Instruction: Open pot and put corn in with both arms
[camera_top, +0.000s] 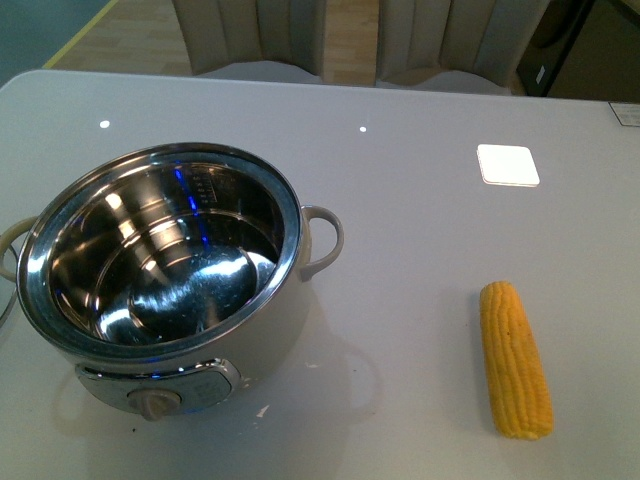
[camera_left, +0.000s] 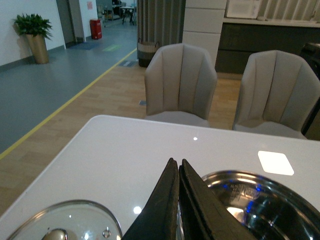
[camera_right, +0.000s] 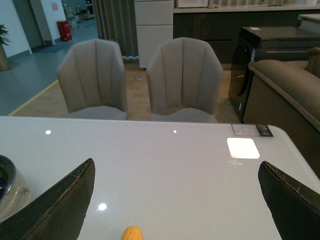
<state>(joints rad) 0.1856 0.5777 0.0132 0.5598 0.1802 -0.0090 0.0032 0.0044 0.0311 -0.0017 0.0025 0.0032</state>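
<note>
**Pot.** The pot (camera_top: 270, 338) stands uncovered on the near left of the glossy white table (camera_top: 420, 260). The body is round and cream-white, with a polished steel rim and a mirror-bright interior that holds nothing. A loop handle (camera_top: 327, 240) projects from its right side. A rounded dial knob (camera_top: 155, 403) sits on the near face.

**Lid.** The left wrist view shows the glass lid (camera_left: 70, 220), domed and steel-edged with a metal knob. It lies flat on the table beside the pot and apart from it. Only a sliver of its rim is visible in the front view.

**Corn.** The corn (camera_top: 515, 360) lies on the near right of the table, well apart from the pot. It is a yellow tapered cob with tight rows of kernels, its length running near to far. It is touched by nothing.

**Left gripper.** The left gripper (camera_left: 178, 162) has its two flat, matte black fingers pressed together with nothing between them. It is raised over the table between the lid and the pot rim.

**Right gripper.** The right gripper (camera_right: 175, 163) has its worn black fingers spread wide apart and empty. It sits above the table, with the cob's rounded end showing just below the gap.

**Surroundings.** Two ribbed grey upholstered chairs (camera_top: 250, 35) stand at the far edge. A bright white square patch (camera_top: 507, 164) shows on the far right of the tabletop.
</note>
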